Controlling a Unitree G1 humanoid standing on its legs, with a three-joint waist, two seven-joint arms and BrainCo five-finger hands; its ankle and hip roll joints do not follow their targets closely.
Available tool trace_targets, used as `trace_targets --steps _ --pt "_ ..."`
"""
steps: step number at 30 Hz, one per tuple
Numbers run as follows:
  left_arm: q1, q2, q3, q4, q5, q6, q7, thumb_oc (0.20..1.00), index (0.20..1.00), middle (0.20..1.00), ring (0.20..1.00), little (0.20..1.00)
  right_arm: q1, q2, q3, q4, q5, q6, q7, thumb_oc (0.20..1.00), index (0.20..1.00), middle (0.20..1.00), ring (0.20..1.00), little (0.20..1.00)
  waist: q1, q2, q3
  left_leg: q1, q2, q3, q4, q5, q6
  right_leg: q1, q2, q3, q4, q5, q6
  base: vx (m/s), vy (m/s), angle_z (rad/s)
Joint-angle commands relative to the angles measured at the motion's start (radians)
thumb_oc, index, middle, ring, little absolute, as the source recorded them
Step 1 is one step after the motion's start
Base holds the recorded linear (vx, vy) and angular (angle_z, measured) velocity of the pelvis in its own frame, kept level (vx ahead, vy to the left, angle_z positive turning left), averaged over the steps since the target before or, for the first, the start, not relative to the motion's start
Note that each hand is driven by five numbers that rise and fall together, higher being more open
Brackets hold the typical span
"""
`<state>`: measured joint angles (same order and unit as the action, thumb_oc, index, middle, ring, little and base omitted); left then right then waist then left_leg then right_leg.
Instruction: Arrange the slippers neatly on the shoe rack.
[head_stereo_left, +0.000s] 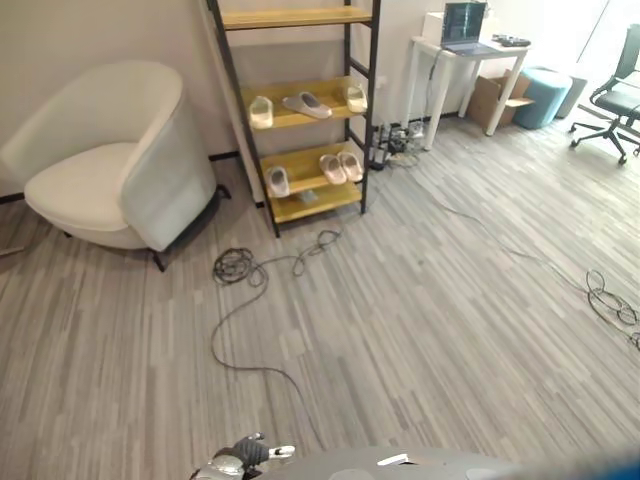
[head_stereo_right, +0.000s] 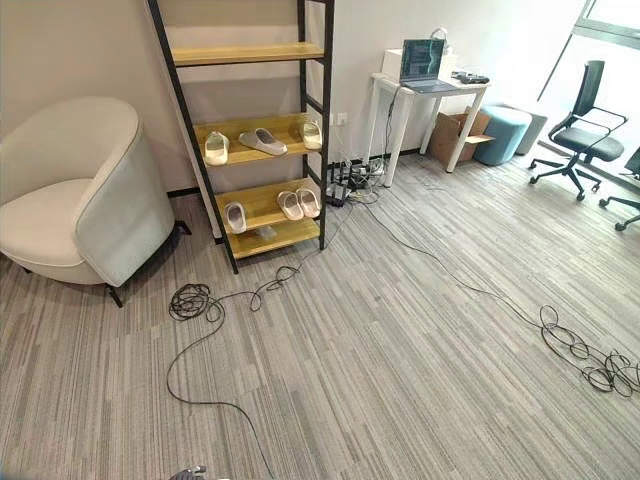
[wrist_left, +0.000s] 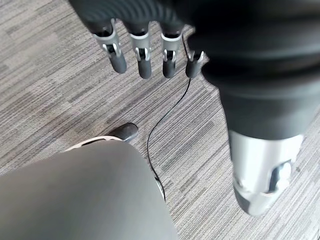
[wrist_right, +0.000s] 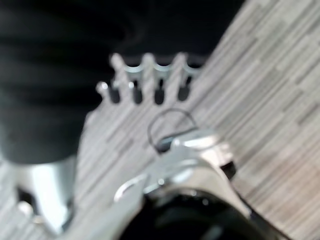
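The shoe rack (head_stereo_left: 358, 110), a black frame with wooden shelves, stands against the far wall. On its middle shelf lie a white slipper (head_stereo_left: 261, 111), a grey slipper (head_stereo_left: 307, 104) and another white slipper (head_stereo_left: 355, 97), spread apart at different angles. The lower shelf holds one slipper (head_stereo_left: 278, 181) on the left and a pair (head_stereo_left: 341, 167) side by side on the right. My left hand (head_stereo_left: 238, 462) shows at the bottom edge, far from the rack; its fingers (wrist_left: 143, 62) hang straight over the floor, holding nothing. My right hand (wrist_right: 157, 87) also hangs over the floor, fingers relaxed and empty.
A white armchair (head_stereo_left: 110, 150) stands left of the rack. To the right are a white desk (head_stereo_left: 430, 60) with a laptop (head_stereo_left: 465, 28), a teal pouf (head_stereo_left: 545, 95) and an office chair (head_stereo_left: 615, 100). A tangle of cables (head_stereo_right: 590, 362) lies on the right of the striped floor.
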<state>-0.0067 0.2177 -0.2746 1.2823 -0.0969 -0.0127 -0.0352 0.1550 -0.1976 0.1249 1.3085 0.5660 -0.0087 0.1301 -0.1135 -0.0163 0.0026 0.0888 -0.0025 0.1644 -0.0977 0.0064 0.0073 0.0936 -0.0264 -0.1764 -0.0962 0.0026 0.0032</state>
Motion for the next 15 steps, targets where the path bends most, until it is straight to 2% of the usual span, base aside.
trace_targets --steps 1,10,13,15 --pt "-0.082 -0.048 -0.023 0.036 0.018 -0.026 0.017 1.000 1.000 1.000 1.000 1.000 -0.076 -0.008 -0.011 0.043 0.024 -0.016 -0.002 1.000 1.000 1.000 1.000 1.000 0.005 0.044 0.037 0.077 0.054 0.007 0.010 -0.063 -0.065 0.046 -0.012 -0.033 0.009 -0.074 0.081 0.00 0.000 0.00" --pt "-0.093 -0.033 -0.022 0.042 0.022 -0.021 0.028 1.000 1.000 1.000 1.000 1.000 -0.093 -0.020 -0.025 0.037 0.058 0.003 0.017 1.000 1.000 1.000 1.000 1.000 -0.010 0.051 0.051 0.085 0.081 0.022 0.015 -0.048 -0.080 0.018 0.004 -0.014 0.063 -0.100 0.060 0.00 -0.090 0.00" --pt "-0.102 -0.024 -0.020 0.031 0.015 -0.024 0.033 1.000 1.000 1.000 1.000 1.000 -0.099 -0.023 -0.016 0.046 0.046 0.011 0.031 1.000 1.000 1.000 1.000 1.000 -0.018 0.043 0.064 0.054 0.134 0.040 0.134 -0.054 -0.103 -0.003 0.022 0.016 0.104 -0.125 0.036 0.00 -0.221 -0.07" --pt "-0.102 -0.022 -0.026 0.019 0.016 -0.026 0.033 1.000 1.000 1.000 1.000 1.000 -0.096 -0.026 -0.005 0.048 0.025 0.015 0.037 1.000 1.000 1.000 1.000 1.000 -0.009 0.031 0.076 0.002 0.171 0.039 0.264 -0.028 -0.112 0.009 0.030 0.034 0.104 -0.130 0.019 0.02 -0.197 -0.17"
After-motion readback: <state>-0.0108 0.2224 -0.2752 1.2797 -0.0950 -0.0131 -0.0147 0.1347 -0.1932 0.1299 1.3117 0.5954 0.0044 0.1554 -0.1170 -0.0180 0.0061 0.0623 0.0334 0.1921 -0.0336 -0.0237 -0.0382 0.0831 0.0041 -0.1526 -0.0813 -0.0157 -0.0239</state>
